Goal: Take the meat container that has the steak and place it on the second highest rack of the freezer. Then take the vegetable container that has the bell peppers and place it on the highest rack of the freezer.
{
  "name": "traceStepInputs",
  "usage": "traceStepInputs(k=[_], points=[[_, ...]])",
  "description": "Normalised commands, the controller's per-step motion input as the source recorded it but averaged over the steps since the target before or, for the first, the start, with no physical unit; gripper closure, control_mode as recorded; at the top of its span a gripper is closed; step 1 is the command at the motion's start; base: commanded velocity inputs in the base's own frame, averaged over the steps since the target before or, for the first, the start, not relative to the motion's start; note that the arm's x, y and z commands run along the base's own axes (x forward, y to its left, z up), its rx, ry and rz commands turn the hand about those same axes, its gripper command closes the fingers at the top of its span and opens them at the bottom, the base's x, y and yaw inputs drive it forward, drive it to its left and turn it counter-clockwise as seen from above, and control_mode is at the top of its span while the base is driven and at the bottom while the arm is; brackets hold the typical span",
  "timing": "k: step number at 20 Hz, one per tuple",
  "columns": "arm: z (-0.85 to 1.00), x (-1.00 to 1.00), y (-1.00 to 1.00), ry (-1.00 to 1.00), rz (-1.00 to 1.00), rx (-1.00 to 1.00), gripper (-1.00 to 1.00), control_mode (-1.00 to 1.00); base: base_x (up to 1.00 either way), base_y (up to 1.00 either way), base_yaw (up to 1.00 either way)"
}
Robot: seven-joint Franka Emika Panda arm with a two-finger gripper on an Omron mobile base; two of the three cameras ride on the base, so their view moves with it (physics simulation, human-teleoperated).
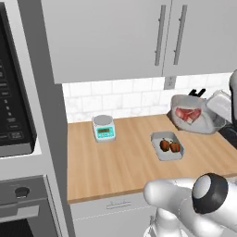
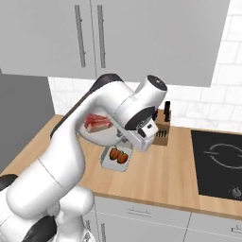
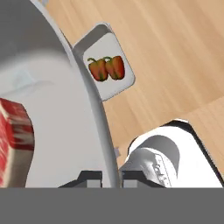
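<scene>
My gripper point(image 3: 111, 177) is shut on the rim of the meat container point(image 3: 57, 109), a grey tub held tilted above the counter. The red marbled steak point(image 3: 13, 135) lies inside it. From the left the meat container point(image 1: 192, 118) with the steak point(image 1: 187, 114) hangs over the counter's back right. From the right the steak point(image 2: 98, 123) shows beside my hand. The vegetable container point(image 1: 164, 152) rests on the wood just below, holding two bell peppers point(image 1: 170, 146), also the bell peppers point(image 2: 118, 155) and the bell peppers point(image 3: 107, 68). The freezer is out of view.
A small kitchen scale point(image 1: 103, 127) stands at the back left of the wooden counter point(image 1: 115, 162). A knife block point(image 2: 163, 127) sits against the tiled wall, and a black cooktop point(image 2: 220, 163) lies to its right. An oven stack point(image 1: 14, 115) borders the counter's left end. Upper cabinets point(image 1: 111, 37) hang overhead.
</scene>
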Motion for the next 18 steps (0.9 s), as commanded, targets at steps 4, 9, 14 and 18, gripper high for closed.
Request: traceStepInputs(k=[4, 9, 14, 18], points=[[0.25, -0.68, 1.00, -0.30, 0.09, -0.18, 1.00, -1.00, 0.00, 0.00, 0.00], [0.24, -0.32, 0.93, -0.21, 0.15, -0.23, 1.00, -1.00, 0.00, 0.00, 0.00], [0.15, 0.00, 0.84, 0.00, 0.24, -0.17, 1.00, -1.00, 0.00, 0.00, 0.00], [0.02, -0.09, 0.38, 0.00, 0.06, -0.01, 1.00, -1.00, 0.00, 0.00, 0.00]])
